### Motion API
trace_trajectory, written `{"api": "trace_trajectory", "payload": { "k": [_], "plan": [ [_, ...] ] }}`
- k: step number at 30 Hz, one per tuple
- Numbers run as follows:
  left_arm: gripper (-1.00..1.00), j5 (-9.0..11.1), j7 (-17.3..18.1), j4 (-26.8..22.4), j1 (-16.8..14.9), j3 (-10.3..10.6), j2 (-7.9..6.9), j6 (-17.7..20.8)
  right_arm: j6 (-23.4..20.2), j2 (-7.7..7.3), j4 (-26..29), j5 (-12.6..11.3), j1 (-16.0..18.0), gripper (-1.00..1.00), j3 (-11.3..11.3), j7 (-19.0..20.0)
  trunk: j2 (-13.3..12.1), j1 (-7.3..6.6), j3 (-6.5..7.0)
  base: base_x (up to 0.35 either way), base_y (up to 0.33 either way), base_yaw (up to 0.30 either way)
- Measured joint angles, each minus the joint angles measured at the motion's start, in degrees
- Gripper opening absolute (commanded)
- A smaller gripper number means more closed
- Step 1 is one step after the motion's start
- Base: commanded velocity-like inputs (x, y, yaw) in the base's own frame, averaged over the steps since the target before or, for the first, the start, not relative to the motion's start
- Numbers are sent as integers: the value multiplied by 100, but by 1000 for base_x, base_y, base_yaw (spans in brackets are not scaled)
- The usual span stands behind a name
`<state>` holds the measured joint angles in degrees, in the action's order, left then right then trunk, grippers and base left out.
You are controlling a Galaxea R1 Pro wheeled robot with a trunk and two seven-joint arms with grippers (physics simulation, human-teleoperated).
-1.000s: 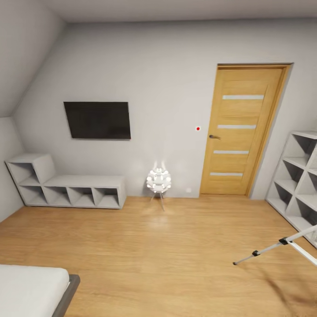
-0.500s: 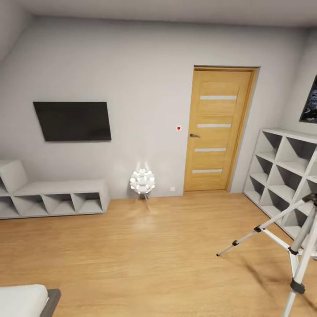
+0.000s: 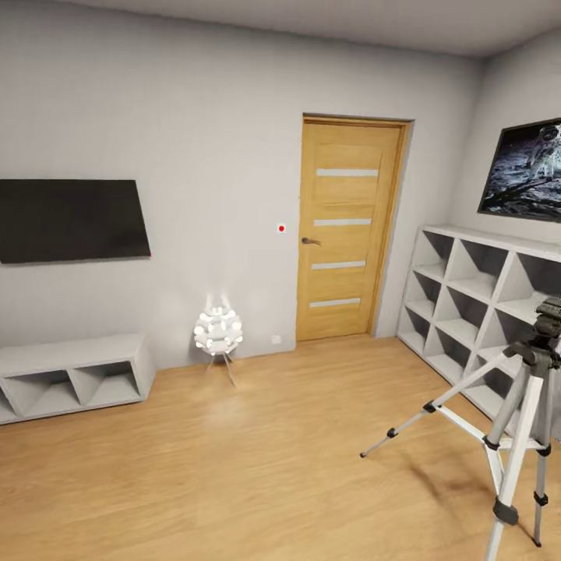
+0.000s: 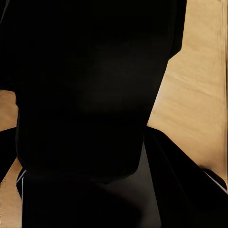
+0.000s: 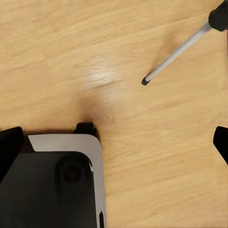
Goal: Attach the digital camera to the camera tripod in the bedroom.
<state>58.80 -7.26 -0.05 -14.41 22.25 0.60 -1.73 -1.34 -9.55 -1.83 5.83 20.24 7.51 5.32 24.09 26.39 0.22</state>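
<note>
Robot body, seen close from the wrists: a broad matte black housing with angled edges, and a rounded silver-grey base corner topped by a dark panel bearing one round boss.

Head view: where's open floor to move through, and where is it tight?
Open: the wood floor between the low cube shelf, the floor lamp and the camera tripod; also before the door. Tight: the tripod's spread legs close against the tall cube shelves.
</note>
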Motion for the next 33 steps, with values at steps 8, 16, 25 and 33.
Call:
{"api": "trace_trajectory", "payload": {
  "k": [8, 16, 25, 33],
  "plan": [
    [-100, -1, 1, 1, 0, -4, -6, -8, 18, 30, 0, 14, 0, 100, 0, 0, 0, 0, 0, 323, 81, -286],
    [-100, 8, 1, 3, 0, -8, -11, -21, 19, 26, 0, 17, 0, 100, 0, 0, 0, 0, 0, 306, 77, -285],
    [-100, 8, -1, -1, 0, -8, -9, -24, 20, 26, 0, 17, 0, 100, 0, 1, -1, 3, 0, 62, 16, -288],
    [-100, 15, -12, -3, 0, -2, -10, -34, 20, 18, 0, 17, 0, 100, 0, 1, -1, 3, 0, 4, 1, -289]
  ]
}}
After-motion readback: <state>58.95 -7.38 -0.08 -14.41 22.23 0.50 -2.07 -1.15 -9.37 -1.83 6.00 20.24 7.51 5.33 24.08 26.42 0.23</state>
